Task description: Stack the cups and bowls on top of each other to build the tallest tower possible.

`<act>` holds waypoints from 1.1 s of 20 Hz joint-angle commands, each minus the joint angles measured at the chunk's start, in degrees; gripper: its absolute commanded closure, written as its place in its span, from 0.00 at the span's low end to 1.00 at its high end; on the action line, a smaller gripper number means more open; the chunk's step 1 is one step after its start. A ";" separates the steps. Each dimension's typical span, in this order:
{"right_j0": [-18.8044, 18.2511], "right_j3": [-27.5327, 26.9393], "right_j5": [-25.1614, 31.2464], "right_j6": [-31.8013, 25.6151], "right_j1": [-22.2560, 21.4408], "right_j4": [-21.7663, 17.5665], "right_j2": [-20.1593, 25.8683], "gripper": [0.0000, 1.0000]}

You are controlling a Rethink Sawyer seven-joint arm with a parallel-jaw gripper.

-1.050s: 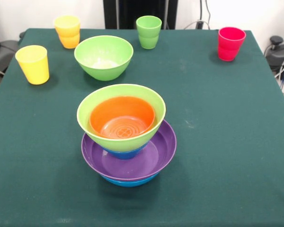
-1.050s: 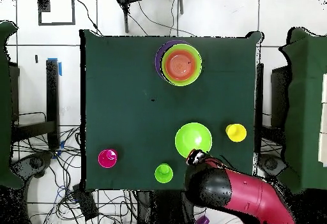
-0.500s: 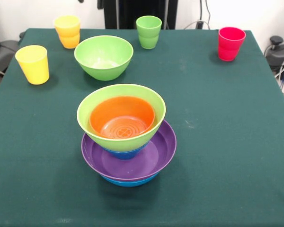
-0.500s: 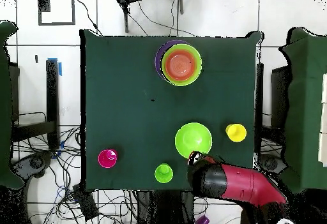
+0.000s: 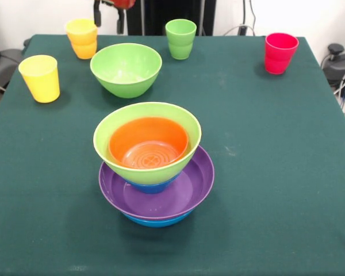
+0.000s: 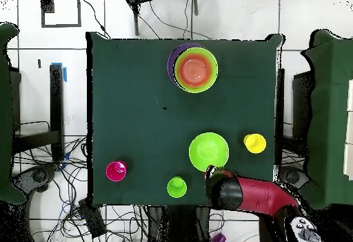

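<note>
Now enters the front view at the top edge: gripper [image 5: 108,17], absent from that view a second ago, near the orange-yellow cup [image 5: 82,37] and the loose light green bowl [image 5: 126,69]. Shows two dark fingers [image 5: 96,12] spread apart with nothing between them — released, empty. Seen from overhead, swings the arm round at the table's edge beside that bowl and hides the orange-yellow cup.

Leaves everything else in place. Tower [image 5: 152,172] mid-table, unchanged — large blue bowl lowest, then purple, small blue, light green, with orange nested inside on top. Keeps yellow cup [image 5: 40,77], light green cup [image 5: 180,38] and red cup [image 5: 280,53] standing apart towards the far side.

Suggests an approach to the loose bowl or the neighbouring cup as next piece. Nothing yet grasped; tower height as before.
</note>
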 commanded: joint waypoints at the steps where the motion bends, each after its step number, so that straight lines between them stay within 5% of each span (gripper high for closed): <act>1: 2.30 -6.56 -7.13 4.15 10.21 -4.27 -0.12 0.00; 10: 3.94 -7.48 -11.23 5.05 14.74 -2.96 -1.31 0.00; 22: 3.28 -3.06 -9.15 4.67 11.50 -0.36 2.51 0.00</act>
